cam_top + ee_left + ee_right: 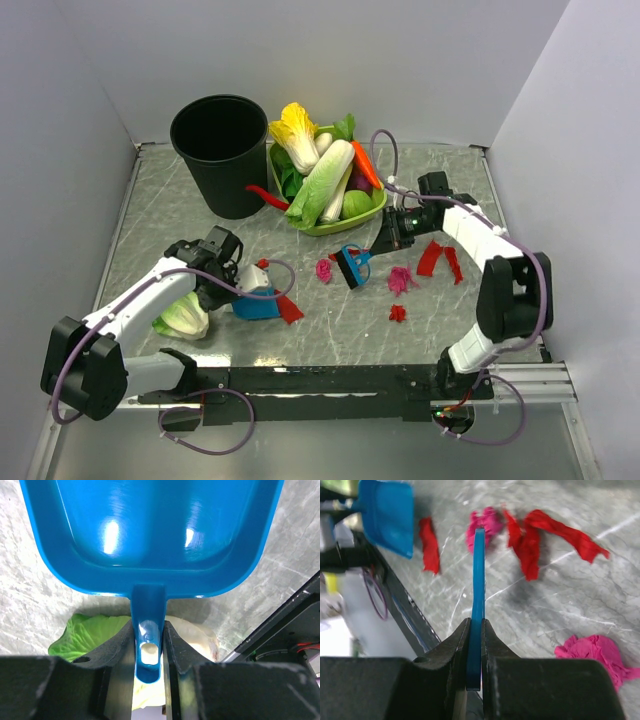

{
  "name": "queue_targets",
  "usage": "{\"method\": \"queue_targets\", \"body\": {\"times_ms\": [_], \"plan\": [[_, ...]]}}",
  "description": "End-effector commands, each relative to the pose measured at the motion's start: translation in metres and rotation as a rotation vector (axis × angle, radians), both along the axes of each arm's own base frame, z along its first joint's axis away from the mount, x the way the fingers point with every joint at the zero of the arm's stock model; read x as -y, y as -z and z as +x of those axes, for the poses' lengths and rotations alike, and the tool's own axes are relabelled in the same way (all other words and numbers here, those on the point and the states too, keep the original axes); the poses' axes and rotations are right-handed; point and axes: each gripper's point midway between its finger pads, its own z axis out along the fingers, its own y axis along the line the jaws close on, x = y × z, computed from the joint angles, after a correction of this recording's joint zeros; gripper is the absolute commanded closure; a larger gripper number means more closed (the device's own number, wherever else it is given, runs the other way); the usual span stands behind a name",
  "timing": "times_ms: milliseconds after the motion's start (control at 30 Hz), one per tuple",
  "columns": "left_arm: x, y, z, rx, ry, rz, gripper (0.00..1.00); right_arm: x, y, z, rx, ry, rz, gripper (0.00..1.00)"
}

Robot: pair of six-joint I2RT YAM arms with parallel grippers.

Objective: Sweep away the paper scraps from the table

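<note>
The left gripper is clamped on the handle of the blue dustpan. The paper scraps lie on the table from just right of the dustpan outward, around the blue brush pinched tight in the right gripper. Best to keep the pan's lip flat and brush toward it in short strokes.

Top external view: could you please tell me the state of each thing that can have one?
Left gripper, shut on the dustpan handle.
Right gripper, shut on the brush.
Dustpan, empty.
Paper scraps, loose on the table, unswept.
Black bin, upright, open-topped.
Green bowl, heaped with vegetables.
</note>
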Motion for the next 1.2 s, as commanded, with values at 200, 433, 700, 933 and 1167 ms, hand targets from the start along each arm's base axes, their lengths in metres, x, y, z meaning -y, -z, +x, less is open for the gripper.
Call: {"method": "queue_targets", "body": {"times_ms": [200,433,700,933,1167], "plan": [[-0.01,-0.014,-0.002,0.013,0.102,0.05,0.99,0.046,0.025,0.055,-0.154,0.372,-0.102,1.0],[-0.012,-0.014,0.009,0.045,0.103,0.077,0.99,0.101,0.005,0.048,-0.037,0.434,-0.144,1.0],[-0.026,-0.028,0.01,0.089,0.06,0.104,0.99,0.017,-0.067,0.015,0.33,-0.054,-0.03,1.0],[-0.024,-0.041,0.022,0.171,-0.007,0.079,0.99,-0.084,-0.066,-0.019,0.286,-0.352,0.109,1.0],[-0.036,-0.046,0.015,0.18,-0.034,0.127,0.99,-0.148,-0.039,-0.008,0.162,-0.44,0.15,1.0]]}}
